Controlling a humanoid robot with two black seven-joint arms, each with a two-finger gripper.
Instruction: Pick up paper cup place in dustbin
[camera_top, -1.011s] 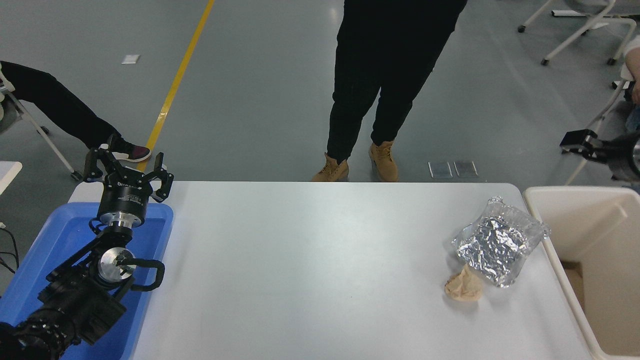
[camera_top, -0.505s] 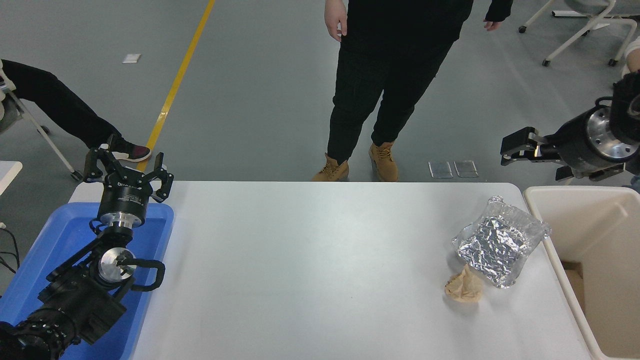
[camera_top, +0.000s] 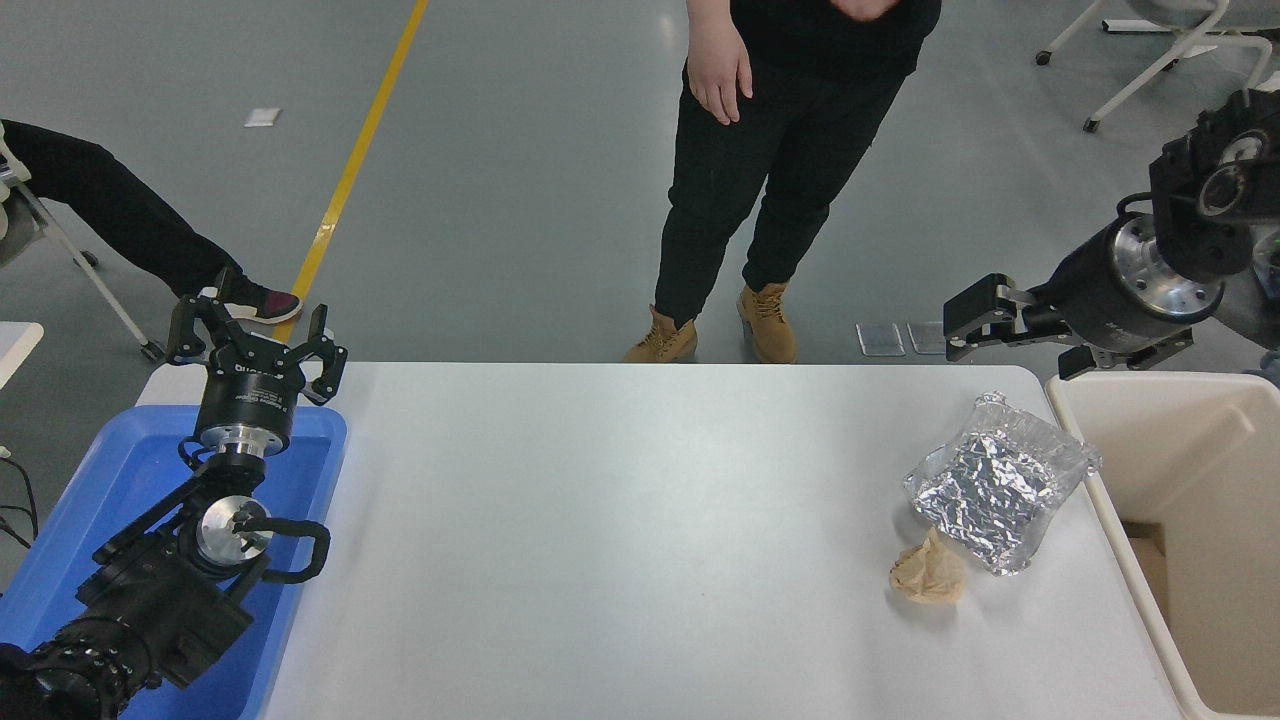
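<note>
Head view. CLERK: Item one, the right arm. What has changed?

ARM: My right end effector (camera_top: 975, 320). A second ago it was only at the picture's right edge. It has since swung in leftward and now hangs beyond the counter's (camera_top: 600, 520) far right corner, just past the far rim of the dustbin (camera_top: 1100, 400). It shows side-on, and it is spread. Nothing white shows at its tip.

CLERK: Item two, the paper cup?

ARM: Not found. It is nowhere on the counter, and I cannot see it in my right end effector or in the visible part of the dustbin. It may already lie deep in the dustbin, below the rim, but that is only a guess.

CLERK: Item three, other stock?

ARM: One silver foil bag (camera_top: 990, 490), near the counter's right side and close to the dustbin. One tan paper wad (camera_top: 928, 575), touching the bag's near corner. Neither has moved. One blue tray (camera_top: 130, 470) at the left, with my left end effector (camera_top: 252, 330) parked over its far edge, spread and empty, unchanged.

CLERK: Item four, bystanders?

ARM: One person (camera_top: 780, 200) at the far side, who has leaned closer, with a hand (camera_top: 718, 70) now hanging in view. It is well apart from my arms.

CLERK: Meaning for the task?

ARM: With no cup in sight, I judge the drop either done or unverifiable.
</note>
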